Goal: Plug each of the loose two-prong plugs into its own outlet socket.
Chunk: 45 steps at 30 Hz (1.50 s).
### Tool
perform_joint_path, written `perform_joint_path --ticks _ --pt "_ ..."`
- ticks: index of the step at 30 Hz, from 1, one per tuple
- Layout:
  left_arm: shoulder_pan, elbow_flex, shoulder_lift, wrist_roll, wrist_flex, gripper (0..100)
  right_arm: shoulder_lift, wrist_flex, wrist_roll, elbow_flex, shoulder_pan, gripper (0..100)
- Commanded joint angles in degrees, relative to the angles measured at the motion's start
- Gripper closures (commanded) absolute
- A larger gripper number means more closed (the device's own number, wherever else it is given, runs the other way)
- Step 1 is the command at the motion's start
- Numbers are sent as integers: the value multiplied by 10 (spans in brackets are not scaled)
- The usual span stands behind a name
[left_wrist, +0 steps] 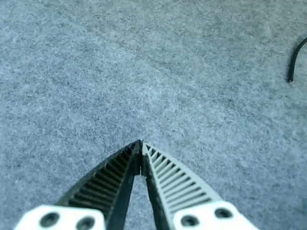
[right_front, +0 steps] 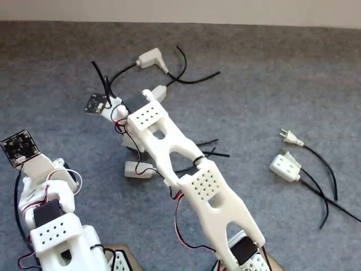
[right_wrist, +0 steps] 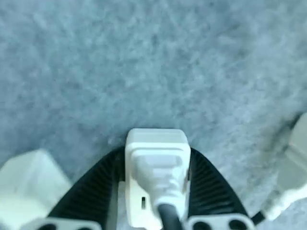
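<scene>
The right gripper (right_wrist: 157, 149) grasps a white plug (right_wrist: 156, 165) with a black cord (right_wrist: 166, 216) over grey carpet (right_wrist: 144, 57); the left gripper (left_wrist: 140, 145) has its jaws pressed together, empty.

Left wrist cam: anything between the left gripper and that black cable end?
Nothing: the grey carpet between the left gripper and the black cable end is bare, per the left wrist view.

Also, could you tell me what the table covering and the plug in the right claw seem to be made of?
The table covering is probably grey carpet or felt, matte, with a fuzzy, mottled nap. The plug looks like moulded white plastic, smooth and slightly glossy, with soft highlights; its black cable seems rubber-sheathed.
</scene>
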Motion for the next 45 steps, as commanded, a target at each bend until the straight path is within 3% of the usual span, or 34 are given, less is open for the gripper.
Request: perform_joint_path --ticks 1,6,18,23,28,35,40,45 --pt "8 -11 -5 0 1 993 -52 91 -4 -106 12 934" --pt "8 -11 -5 -1 1 993 -106 112 -93 -208 50 933" --pt "7 -11 -5 -2 1 993 -347 110 -93 -193 163 933" --pt "-9 -11 -5 -1 1 993 -399 63 -92 -193 250 933" --pt "-13 -11 -5 -1 1 993 -331 -83 -92 -193 346 933" --pt "-12 -10 -5 -1 1 993 -175 -304 -105 -194 407 936" --pt "-10 -10 -5 -1 1 993 -59 -455 -225 -196 419 936" --pt "-11 -10 -5 -1 1 993 14 -471 -266 -198 406 932"
